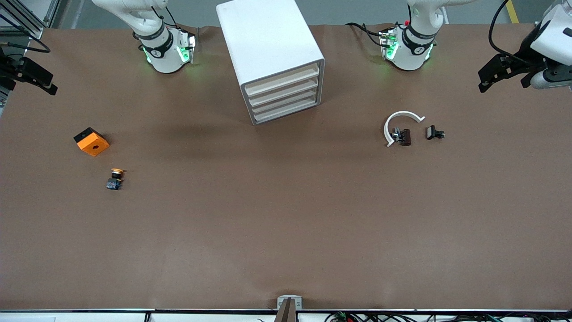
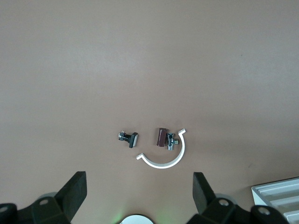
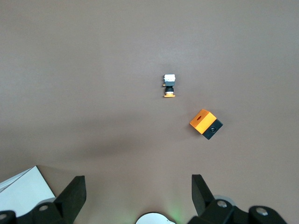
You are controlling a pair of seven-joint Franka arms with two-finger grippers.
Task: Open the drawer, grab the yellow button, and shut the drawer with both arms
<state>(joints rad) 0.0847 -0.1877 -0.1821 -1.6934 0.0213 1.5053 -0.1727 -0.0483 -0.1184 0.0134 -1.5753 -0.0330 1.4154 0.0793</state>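
Left wrist view: left gripper (image 2: 140,196) spread, empty

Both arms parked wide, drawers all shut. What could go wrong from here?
1. Four alike fronts: the top drawer sits just above the others, so a gripper may catch the wrong one.
2. The button is tiny and lies on its side near the orange block; the open right gripper may slip off it or nudge the block.
3. The cabinet stands loose; pulling might drag it unless the open left gripper braces it.
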